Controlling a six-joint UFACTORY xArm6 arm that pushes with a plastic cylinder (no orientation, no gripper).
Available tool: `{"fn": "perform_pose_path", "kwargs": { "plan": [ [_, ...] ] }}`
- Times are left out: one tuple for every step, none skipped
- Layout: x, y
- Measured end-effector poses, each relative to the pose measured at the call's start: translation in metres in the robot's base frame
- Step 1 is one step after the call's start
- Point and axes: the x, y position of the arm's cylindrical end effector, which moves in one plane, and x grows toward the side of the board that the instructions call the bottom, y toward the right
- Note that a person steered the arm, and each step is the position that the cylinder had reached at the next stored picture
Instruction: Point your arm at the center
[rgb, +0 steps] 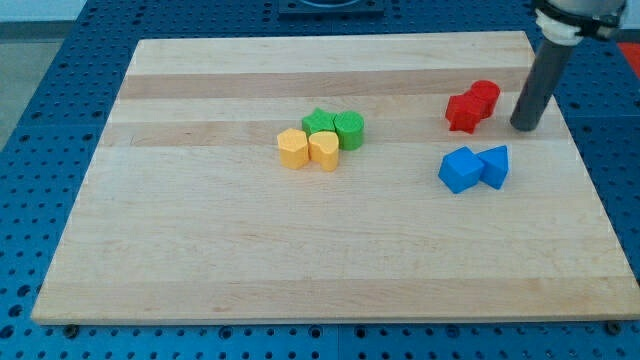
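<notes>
Tip (526, 127) rests at view's right, just right of red blocks (472, 106); no jaws, bare rod. Board (200, 250) centre lies well left and slightly lower, at yellow/green cluster (322, 139), blue blocks (474, 168) below tip

Our dark rod stands upright, my tip (526, 128) resting near the table's (200, 250) right edge, just right of the red blocks (472, 106).
</notes>
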Motion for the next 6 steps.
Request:
{"fn": "perform_pose_path", "kwargs": {
  "plan": [
    [0.018,-0.009],
    [0.020,-0.034],
    [0.020,-0.061],
    [0.020,-0.089],
    [0.020,-0.116],
    [0.020,-0.139]
  ]
}}
